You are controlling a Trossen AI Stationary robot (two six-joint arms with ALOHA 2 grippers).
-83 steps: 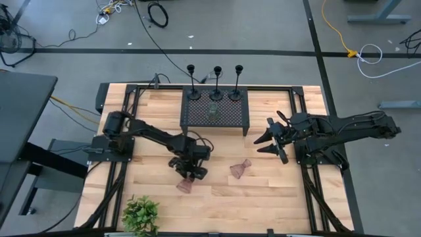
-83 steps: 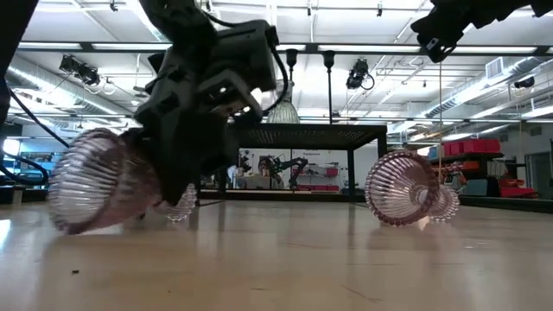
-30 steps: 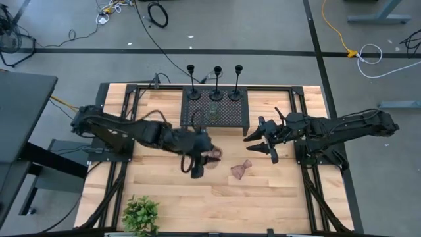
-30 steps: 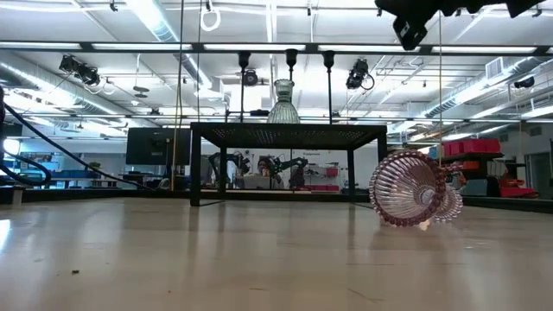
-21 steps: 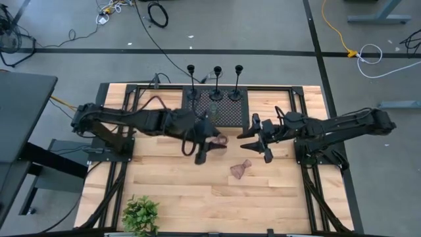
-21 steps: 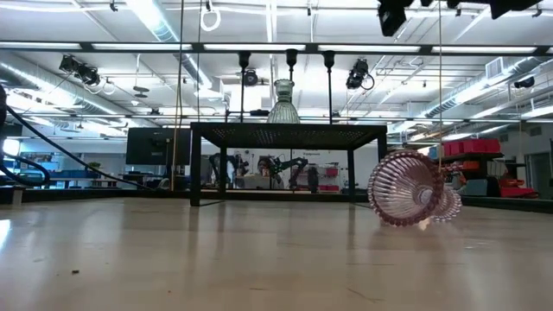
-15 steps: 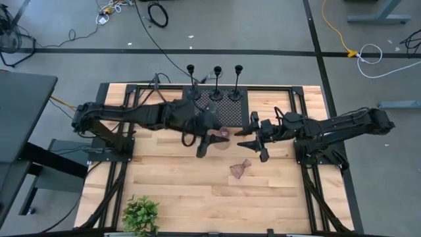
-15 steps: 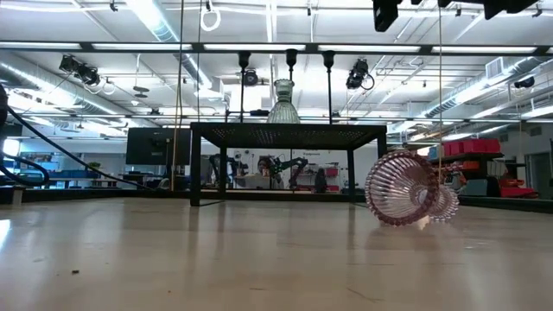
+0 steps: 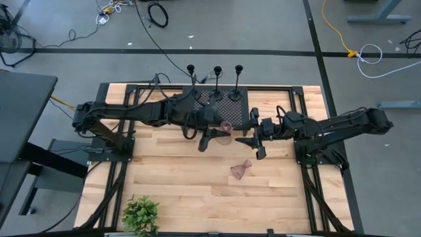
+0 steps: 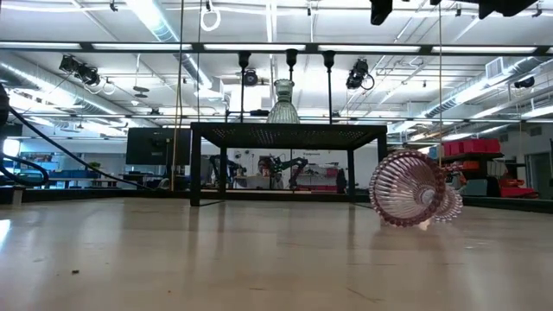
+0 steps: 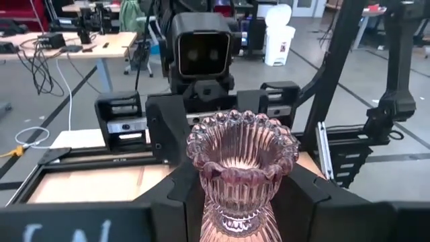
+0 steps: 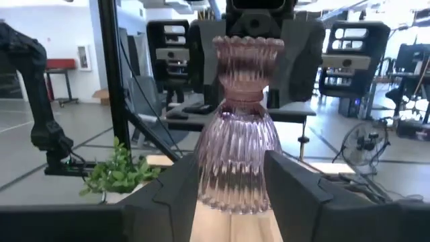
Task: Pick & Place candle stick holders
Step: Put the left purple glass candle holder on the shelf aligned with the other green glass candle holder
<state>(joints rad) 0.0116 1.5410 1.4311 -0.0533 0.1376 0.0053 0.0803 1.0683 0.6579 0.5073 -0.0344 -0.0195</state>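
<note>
above the middle of the table, just in front of the black mesh stand (image 9: 216, 113), the left gripper (image 9: 209, 135) held a pink glass candle stick holder (image 9: 225, 128) upright, fingers part closed on its waist. the right gripper (image 9: 253, 140) faced it with fingers parted close to the glass, contact unclear. an early release by the left could drop it onto the wood beside the second holder (image 9: 241, 169) lying there

Apart from a few white letters on the gripper in the left wrist view, no text, label, brand, number or sign can be read in any of the views.
</note>
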